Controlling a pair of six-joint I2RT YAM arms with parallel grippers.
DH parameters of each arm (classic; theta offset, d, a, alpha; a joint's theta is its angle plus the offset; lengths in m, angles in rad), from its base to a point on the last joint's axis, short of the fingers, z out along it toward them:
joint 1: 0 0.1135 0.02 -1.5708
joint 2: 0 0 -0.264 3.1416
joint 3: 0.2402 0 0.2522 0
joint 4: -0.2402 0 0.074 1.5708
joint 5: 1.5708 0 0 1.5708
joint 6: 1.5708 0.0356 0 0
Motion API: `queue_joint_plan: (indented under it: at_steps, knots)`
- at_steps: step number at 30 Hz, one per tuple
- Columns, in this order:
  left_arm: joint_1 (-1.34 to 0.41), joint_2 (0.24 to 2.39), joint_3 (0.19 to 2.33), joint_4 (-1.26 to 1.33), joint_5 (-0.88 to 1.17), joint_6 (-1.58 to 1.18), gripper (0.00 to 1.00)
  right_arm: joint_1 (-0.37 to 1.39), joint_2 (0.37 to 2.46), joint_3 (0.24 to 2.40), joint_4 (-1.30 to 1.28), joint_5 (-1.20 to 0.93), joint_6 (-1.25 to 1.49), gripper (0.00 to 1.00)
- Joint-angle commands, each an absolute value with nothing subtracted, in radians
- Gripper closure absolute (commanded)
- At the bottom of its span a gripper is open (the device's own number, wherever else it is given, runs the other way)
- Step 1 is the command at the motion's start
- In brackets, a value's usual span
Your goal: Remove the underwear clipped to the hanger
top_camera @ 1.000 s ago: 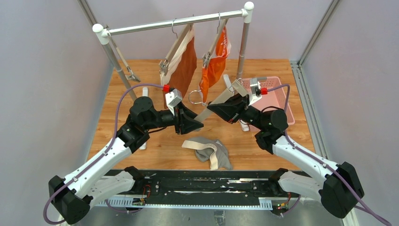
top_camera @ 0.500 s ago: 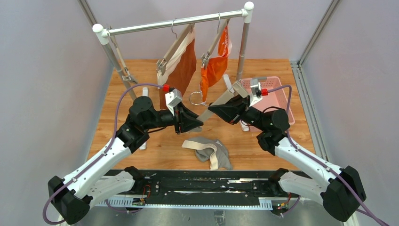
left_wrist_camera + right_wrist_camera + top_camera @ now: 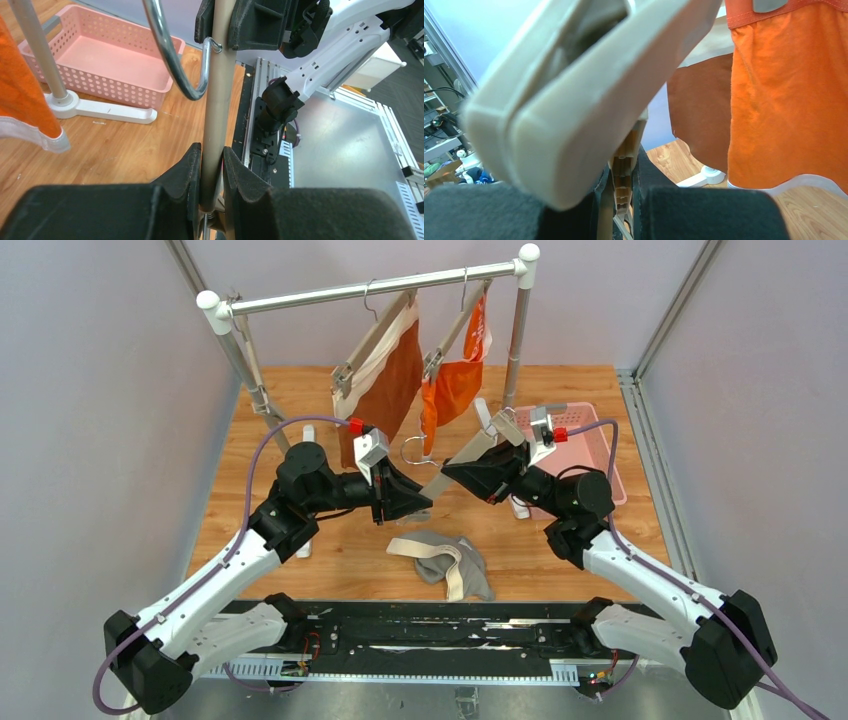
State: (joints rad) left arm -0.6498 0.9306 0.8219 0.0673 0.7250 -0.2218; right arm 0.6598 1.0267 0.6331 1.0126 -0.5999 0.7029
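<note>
Top external: left tool [image 3: 424, 507], right tool [image 3: 448, 471] pinch hanger [image 3: 436, 483] clear of rack [image 3: 330, 295].

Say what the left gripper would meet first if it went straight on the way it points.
The left gripper, shut on the empty hanger, points along its bar; the wire hook and the right gripper clamping the bar likely come first.

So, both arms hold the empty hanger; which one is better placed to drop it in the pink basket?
Right, probably. The right gripper grips the empty hanger just beside the pink basket, on its own side. The left gripper clamps the hanger's other end, farther from the basket.
</note>
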Motion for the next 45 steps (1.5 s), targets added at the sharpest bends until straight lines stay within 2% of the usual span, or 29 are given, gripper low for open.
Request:
queue_joint_plan:
  at_steps: [1, 2, 5, 7, 11, 12, 18, 27, 34, 39, 45]
  knots:
    - [-0.653, 0.914, 0.855, 0.095, 0.748, -0.223, 1.00, 0.679, 1.030, 0.681, 1.033, -0.602, 0.702, 0.99]
    - [-0.653, 0.905, 0.855, 0.094, 0.743, -0.226, 1.00, 0.679, 1.029, 0.681, 1.021, -0.601, 0.697, 0.97]
    - [-0.653, 0.868, 0.853, 0.085, 0.718, -0.233, 1.00, 0.679, 1.024, 0.681, 0.983, -0.600, 0.685, 0.74]
    - [-0.653, 0.836, 0.861, 0.039, 0.685, -0.218, 1.00, 0.679, 1.021, 0.681, 0.965, -0.599, 0.681, 0.63]
    - [-0.653, 0.780, 0.915, -0.172, 0.562, -0.136, 1.00, 0.680, 1.009, 0.678, 0.913, -0.589, 0.662, 0.42]
    - [-0.654, 0.765, 0.931, -0.227, 0.525, -0.115, 1.00, 0.680, 1.005, 0.679, 0.895, -0.588, 0.654, 0.39]
    - [-0.653, 0.666, 0.983, -0.424, 0.370, -0.058, 1.00, 0.680, 0.995, 0.673, 0.853, -0.579, 0.633, 0.36]
    - [-0.654, 0.616, 1.037, -0.507, 0.332, -0.050, 1.00, 0.681, 1.006, 0.711, 0.790, -0.634, 0.598, 0.35]
    - [-0.654, 0.538, 1.164, -0.586, 0.281, -0.060, 1.00, 0.707, 0.956, 0.840, 0.391, -0.523, 0.367, 0.37]
    - [-0.653, 0.529, 1.302, -0.694, 0.160, -0.018, 1.00, 0.713, 0.925, 0.865, 0.260, -0.411, 0.271, 0.39]
    - [-0.654, 0.581, 1.454, -0.854, -0.128, 0.020, 1.00, 0.715, 0.894, 0.827, 0.234, -0.373, 0.265, 0.40]
